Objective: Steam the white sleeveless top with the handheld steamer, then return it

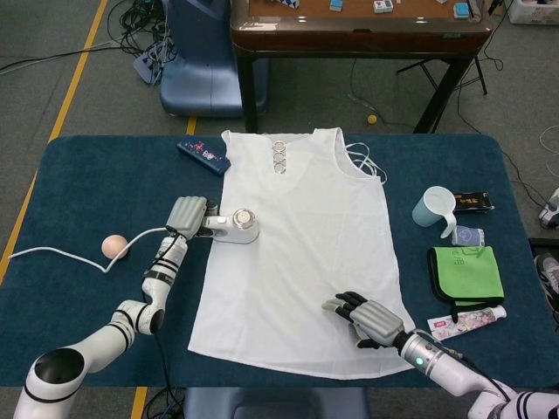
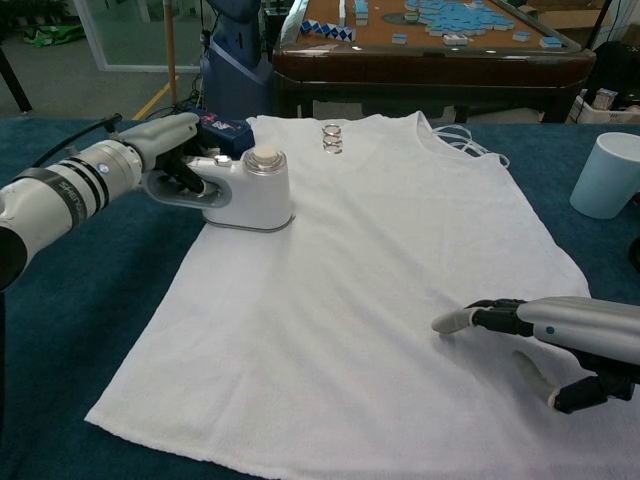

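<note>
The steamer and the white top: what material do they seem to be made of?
The steamer looks like hard white plastic with a smooth, slightly glossy shell and a beige round cap. The white top looks like thin woven fabric, matte, perhaps cotton; faint creases and a soft hem suggest it.

Grey floor (image 1: 70, 96), yellow line (image 1: 80, 65), brown table (image 1: 358, 30), blue chair (image 1: 203, 61)
</note>
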`<state>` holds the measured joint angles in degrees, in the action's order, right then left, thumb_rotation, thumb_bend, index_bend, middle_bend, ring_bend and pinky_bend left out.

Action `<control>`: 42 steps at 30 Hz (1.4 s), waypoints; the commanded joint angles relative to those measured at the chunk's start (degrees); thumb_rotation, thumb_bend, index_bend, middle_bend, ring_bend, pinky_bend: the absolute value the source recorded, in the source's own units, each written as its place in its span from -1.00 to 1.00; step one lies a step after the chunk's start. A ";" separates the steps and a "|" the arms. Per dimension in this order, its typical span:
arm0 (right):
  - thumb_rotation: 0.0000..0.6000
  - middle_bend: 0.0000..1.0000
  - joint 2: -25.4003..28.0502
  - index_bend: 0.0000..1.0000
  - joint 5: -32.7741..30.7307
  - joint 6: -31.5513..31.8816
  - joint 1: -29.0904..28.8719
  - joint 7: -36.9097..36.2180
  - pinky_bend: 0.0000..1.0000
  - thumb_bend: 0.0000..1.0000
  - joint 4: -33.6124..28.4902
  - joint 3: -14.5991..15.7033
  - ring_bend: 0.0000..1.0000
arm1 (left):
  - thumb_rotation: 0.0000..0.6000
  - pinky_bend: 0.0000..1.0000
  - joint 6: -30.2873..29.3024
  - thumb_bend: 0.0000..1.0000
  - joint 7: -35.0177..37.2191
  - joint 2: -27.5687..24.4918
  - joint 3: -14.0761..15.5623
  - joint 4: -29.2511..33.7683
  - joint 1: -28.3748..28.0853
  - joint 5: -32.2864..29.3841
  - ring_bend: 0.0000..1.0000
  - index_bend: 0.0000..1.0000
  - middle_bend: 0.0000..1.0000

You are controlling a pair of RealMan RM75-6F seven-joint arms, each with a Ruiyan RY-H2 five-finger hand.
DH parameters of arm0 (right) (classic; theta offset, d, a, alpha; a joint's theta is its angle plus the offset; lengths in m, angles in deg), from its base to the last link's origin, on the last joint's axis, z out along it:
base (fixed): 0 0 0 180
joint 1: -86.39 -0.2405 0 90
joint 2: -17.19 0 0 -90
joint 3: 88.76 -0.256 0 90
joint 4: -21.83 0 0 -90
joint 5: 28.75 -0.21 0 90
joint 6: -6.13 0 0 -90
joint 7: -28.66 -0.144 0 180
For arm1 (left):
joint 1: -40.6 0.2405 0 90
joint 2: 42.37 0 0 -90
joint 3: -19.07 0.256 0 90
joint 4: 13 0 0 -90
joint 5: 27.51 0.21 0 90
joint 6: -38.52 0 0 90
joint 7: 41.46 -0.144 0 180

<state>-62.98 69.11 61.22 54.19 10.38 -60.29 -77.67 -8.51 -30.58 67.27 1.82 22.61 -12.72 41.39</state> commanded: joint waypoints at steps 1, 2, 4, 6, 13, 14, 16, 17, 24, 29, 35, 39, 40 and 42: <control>0.96 -0.79 0.02 -1.00 0.00 -0.04 -0.04 0.07 -0.97 0.69 -0.06 0.07 -0.96 | 1.00 0.41 0.35 -0.37 1.06 -0.08 -0.06 -0.95 0.44 -0.10 0.39 0.72 0.68; 0.97 -0.79 0.06 -1.00 0.04 -0.01 -0.05 0.15 -0.97 0.69 -0.12 0.11 -0.96 | 1.00 0.41 0.23 -0.37 1.59 -0.32 -0.17 -0.93 0.67 -0.13 0.39 0.72 0.68; 0.97 -0.79 0.09 -1.00 0.10 0.07 -0.05 0.21 -0.97 0.69 -0.22 0.18 -0.96 | 1.00 0.41 -0.26 -0.37 2.42 -0.85 -0.41 -0.41 1.00 -0.10 0.39 0.72 0.68; 0.97 -0.79 0.14 -1.00 0.19 0.16 -0.06 0.29 -0.97 0.69 -0.30 0.26 -0.96 | 1.00 0.41 -1.15 -0.37 3.42 -1.74 -0.69 1.25 1.41 0.09 0.39 0.72 0.68; 0.97 -0.79 0.05 -1.00 0.35 0.18 -0.11 0.32 -0.97 0.69 -0.29 0.53 -0.96 | 1.00 0.41 -4.88 -0.37 3.10 -3.90 -0.89 10.45 2.06 1.50 0.38 0.72 0.68; 0.97 -0.79 0.05 -1.00 0.32 0.17 -0.11 0.35 -0.97 0.69 -0.29 0.54 -0.96 | 1.00 0.41 -5.17 -0.37 2.63 -3.85 -0.89 11.53 1.97 1.61 0.38 0.72 0.68; 0.97 -0.79 0.08 -1.00 0.24 0.23 -0.07 0.43 -0.97 0.69 -0.30 0.55 -0.96 | 1.00 0.41 -5.76 -0.37 1.40 -3.35 -0.89 13.64 1.65 1.76 0.38 0.72 0.68; 0.97 -0.79 0.12 -1.00 0.16 0.26 -0.03 0.48 -0.97 0.69 -0.32 0.55 -0.96 | 1.00 0.41 -5.95 -0.37 0.64 -2.85 -0.85 14.52 1.40 1.80 0.38 0.72 0.68; 0.96 -0.79 0.32 -1.00 -0.34 0.41 0.29 0.68 -0.97 0.69 -0.33 0.60 -0.96 | 1.00 0.41 -5.42 -0.37 -4.05 1.70 -0.35 13.64 -0.80 1.69 0.38 0.72 0.68; 0.97 -0.79 0.49 -1.00 -0.51 0.74 0.55 0.82 -0.97 0.69 -0.52 0.60 -0.96 | 1.00 0.41 -4.20 -0.37 -5.10 4.53 -0.38 9.29 -2.17 1.37 0.37 0.72 0.67; 0.97 -0.79 0.64 -1.00 -0.63 0.78 0.73 1.12 -0.97 0.69 -0.66 0.66 -0.96 | 1.00 0.41 -4.05 -0.37 -2.89 5.46 -0.39 5.03 -2.20 1.78 0.36 0.72 0.67; 0.97 -0.79 0.62 -1.00 -0.51 0.59 0.59 1.18 -0.97 0.69 -0.78 0.67 -0.96 | 1.00 0.41 -4.26 -0.37 -1.60 4.51 0.75 4.42 -1.36 2.98 0.36 0.72 0.67; 0.96 -0.79 0.62 -1.00 -0.45 0.58 0.57 1.25 -0.97 0.69 -0.83 0.68 -0.96 | 1.00 0.41 -4.22 -0.37 -1.46 4.18 1.00 4.56 -1.14 3.18 0.36 0.72 0.67; 0.96 -0.79 0.63 -1.00 -0.40 0.50 0.50 1.44 -0.97 0.69 -0.96 0.67 -0.96 | 1.00 0.41 -4.20 -0.37 -1.28 3.28 1.55 5.31 -0.58 3.59 0.36 0.72 0.67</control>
<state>-62.36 68.70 61.73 54.70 11.82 -61.25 -77.00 -12.71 -32.03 70.90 3.11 27.59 -13.61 44.73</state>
